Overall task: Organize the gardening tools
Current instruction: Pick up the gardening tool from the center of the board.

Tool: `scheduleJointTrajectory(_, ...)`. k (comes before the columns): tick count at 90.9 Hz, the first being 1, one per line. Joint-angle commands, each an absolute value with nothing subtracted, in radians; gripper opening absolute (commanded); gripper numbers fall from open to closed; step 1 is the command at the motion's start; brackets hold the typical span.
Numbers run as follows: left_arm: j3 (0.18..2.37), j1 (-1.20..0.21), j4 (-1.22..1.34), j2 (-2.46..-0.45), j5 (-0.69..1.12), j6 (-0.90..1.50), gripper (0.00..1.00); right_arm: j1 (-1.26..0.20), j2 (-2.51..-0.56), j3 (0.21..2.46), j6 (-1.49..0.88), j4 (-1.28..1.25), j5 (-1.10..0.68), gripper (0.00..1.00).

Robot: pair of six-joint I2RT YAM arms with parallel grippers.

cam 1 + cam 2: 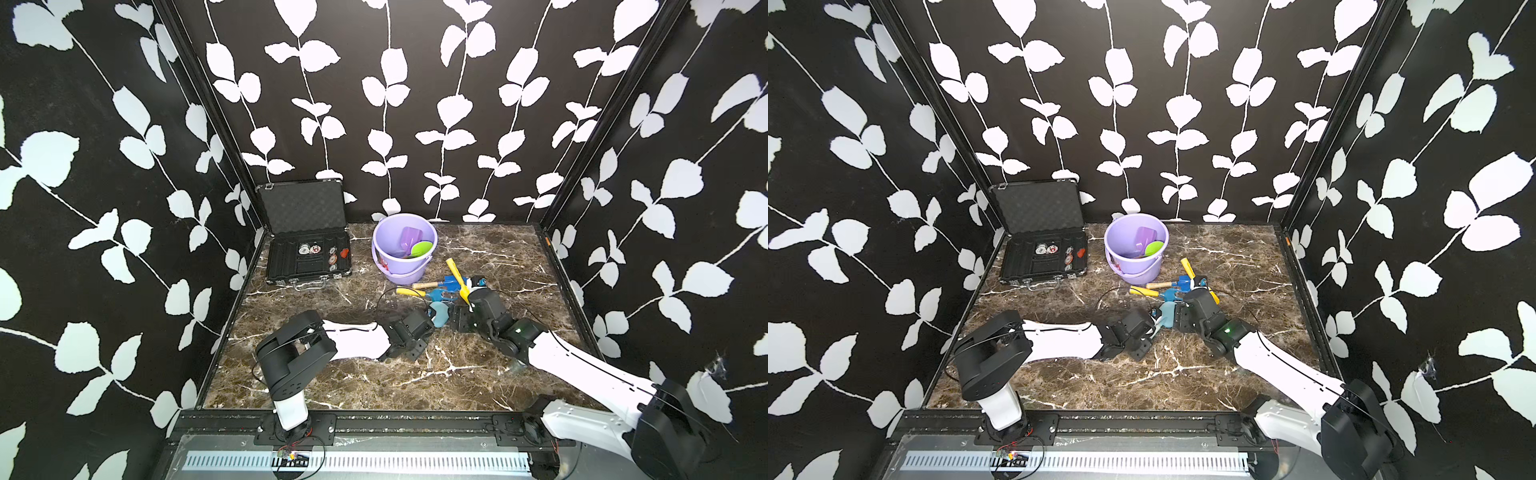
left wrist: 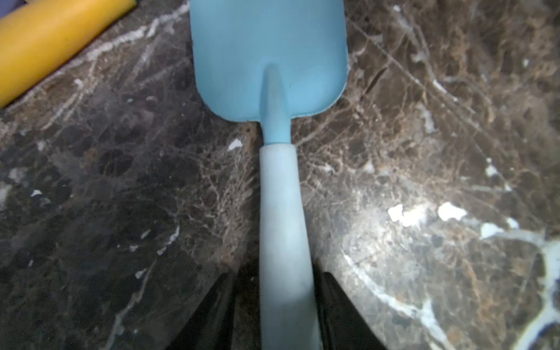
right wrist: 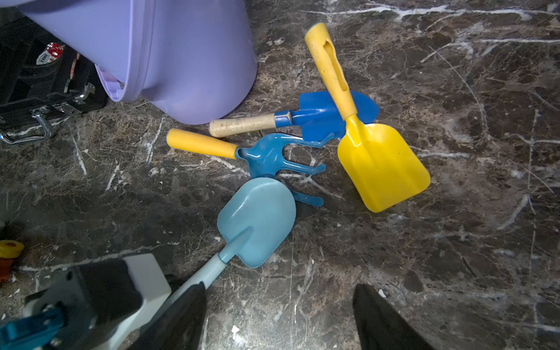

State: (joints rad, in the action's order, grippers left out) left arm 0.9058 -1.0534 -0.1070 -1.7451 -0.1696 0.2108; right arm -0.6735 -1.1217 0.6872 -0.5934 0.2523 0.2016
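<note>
A light blue spade lies on the marble table between my two arms. My left gripper is closing on its pale handle, a finger on each side. Its blade points away from that gripper. My right gripper hangs open over bare marble just right of the handle, holding nothing. Beyond lie a yellow spade, a blue trowel with a wooden handle, and a blue rake with a yellow handle. A purple scoop and a lime scoop sit inside the lavender bucket.
An open black case with chips stands at the back left, beside the bucket. A yellow and red toy piece shows at the edge of the right wrist view. A thin black cable loops over the table near the rake's handle.
</note>
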Motion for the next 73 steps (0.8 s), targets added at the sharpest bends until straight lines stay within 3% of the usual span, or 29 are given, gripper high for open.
scheduleJointTrajectory(1,0.914,-1.058,-0.155,-1.749,-0.177,0.198,0.37,-0.670,-1.108,0.676,-0.583,0.248,0.225,0.79)
scheduleJointTrajectory(20,0.874,-1.059,-0.127,-1.733,-0.175,0.208,0.00,-0.670,-1.115,0.678,-0.597,0.241,0.224,0.79)
scheduleJointTrajectory(73,0.481,-1.059,0.356,-1.366,-0.324,0.227,0.00,-0.667,-1.150,0.725,-0.635,0.100,-0.061,0.77)
